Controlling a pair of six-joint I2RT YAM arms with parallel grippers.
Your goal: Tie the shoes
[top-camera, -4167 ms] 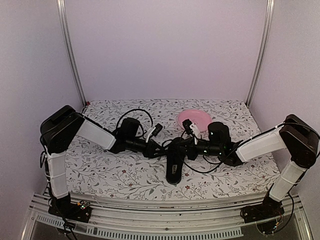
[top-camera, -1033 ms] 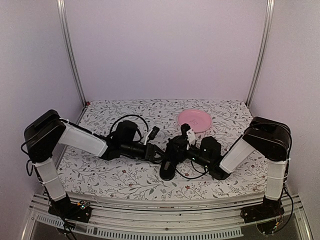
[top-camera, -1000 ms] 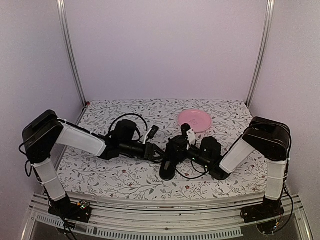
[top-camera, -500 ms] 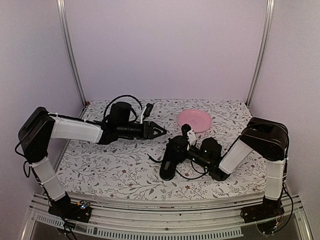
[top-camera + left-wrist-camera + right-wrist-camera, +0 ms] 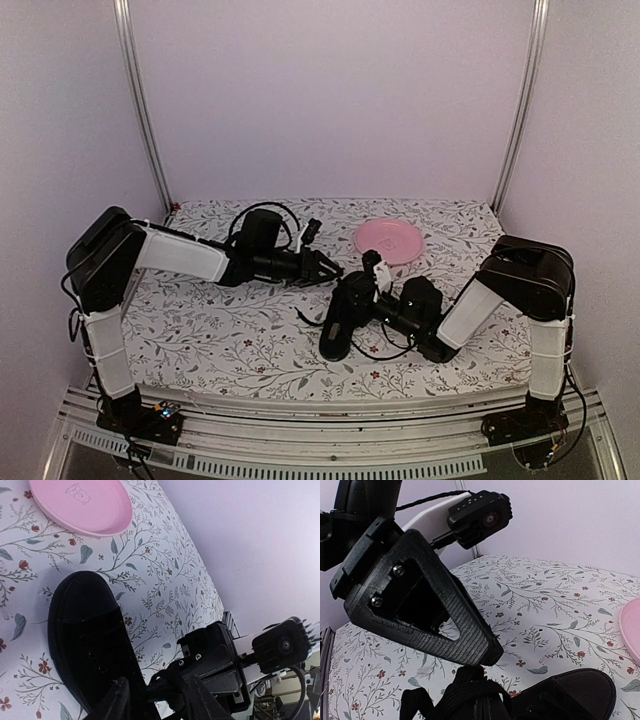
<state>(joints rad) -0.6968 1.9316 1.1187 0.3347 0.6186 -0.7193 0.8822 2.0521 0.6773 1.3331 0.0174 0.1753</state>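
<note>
Lifted off the shoe [image 5: 336,325] since a second ago, left end effector [image 5: 330,268] is hovering, jaws partly apart, empty. We are seeing the shoe on the tabletop [image 5: 220,335] just below it, right end effector [image 5: 368,292] closed at its laces [image 5: 470,691].

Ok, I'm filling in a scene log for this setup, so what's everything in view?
shoe: one, black, centre of the cloth
lace: one loose strand visible, black, on the cloth left of the shoe
plate: one, pink, far side, right of centre
cloth: one, white floral print, covering the table
frame posts: two, silver, rear corners
left gripper: one, black, jaws apart, just left of the shoe's far end
right gripper: one, black, jaws shut, at the shoe's far end
</note>
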